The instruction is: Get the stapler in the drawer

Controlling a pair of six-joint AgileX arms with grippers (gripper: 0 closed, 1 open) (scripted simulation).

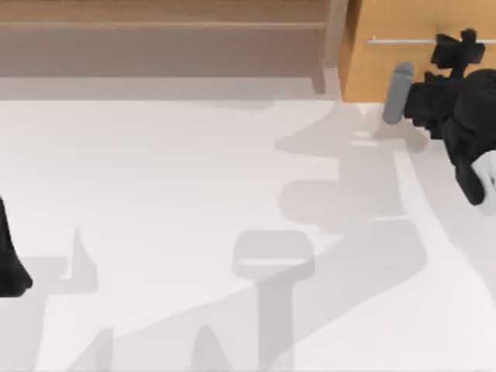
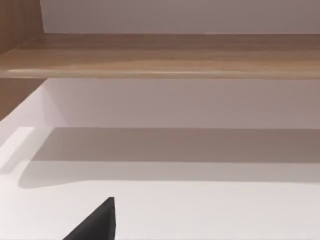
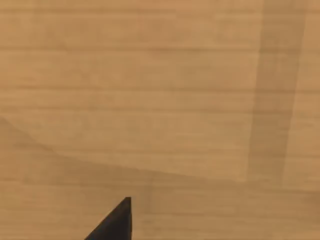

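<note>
The drawer (image 1: 387,66) is the light tan wooden front at the back right, closed, with a thin silver bar handle (image 1: 399,40) across it. My right gripper (image 1: 456,48) is up against that front at the handle's right part, and its grey wrist cylinder (image 1: 397,93) points toward the drawer. In the right wrist view the tan drawer front (image 3: 160,100) is very close, with a black tip of the gripper (image 3: 114,224) at the frame's edge. The stapler is out of view. My left arm (image 1: 9,256) stays parked at the table's left edge.
A long brown wooden shelf unit (image 1: 163,31) runs along the back, left of the drawer, and shows as a wooden board (image 2: 165,55) in the left wrist view. The white tabletop (image 1: 194,201) carries the arms' shadows.
</note>
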